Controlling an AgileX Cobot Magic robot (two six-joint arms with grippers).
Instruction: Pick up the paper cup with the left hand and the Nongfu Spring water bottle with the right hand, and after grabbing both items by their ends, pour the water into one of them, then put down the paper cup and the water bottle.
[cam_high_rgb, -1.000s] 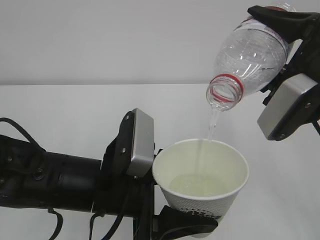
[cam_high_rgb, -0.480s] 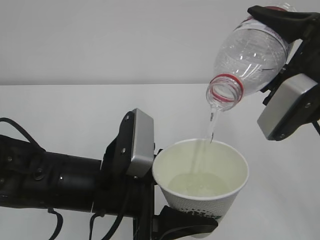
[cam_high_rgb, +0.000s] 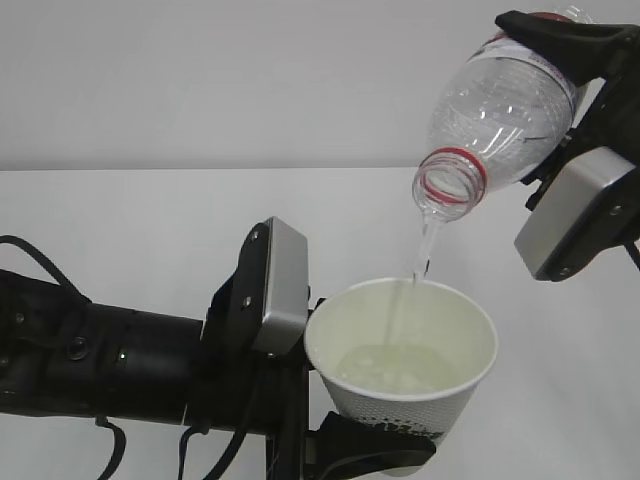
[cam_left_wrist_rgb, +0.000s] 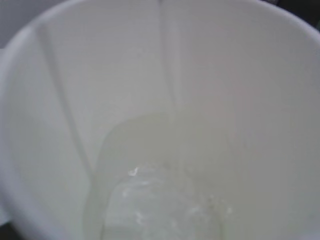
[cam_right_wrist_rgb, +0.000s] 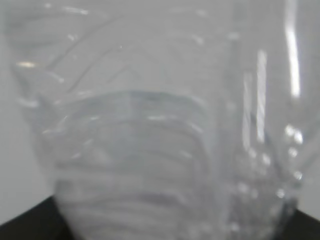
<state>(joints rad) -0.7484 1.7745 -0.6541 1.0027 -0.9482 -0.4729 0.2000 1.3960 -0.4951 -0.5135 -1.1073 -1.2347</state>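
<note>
The white paper cup stands upright at the lower middle, with my left gripper shut on its lower end. In the left wrist view the cup's cream inside fills the frame, with the water pooled at the bottom. The Nongfu Spring water bottle hangs tilted at the upper right, its red-ringed open mouth pointing down over the cup. My right gripper is shut on its upper end. A thin stream of water falls from the mouth into the cup. The bottle's clear ribbed wall fills the right wrist view.
A white table runs back to a plain pale wall. The black left arm with its grey plate lies across the lower left. The right hand's grey plate sits below the bottle at the right edge.
Water keeps running from the bottle into the cup and the pool's surface ripples. Neither arm, cup nor bottle has visibly moved.
</note>
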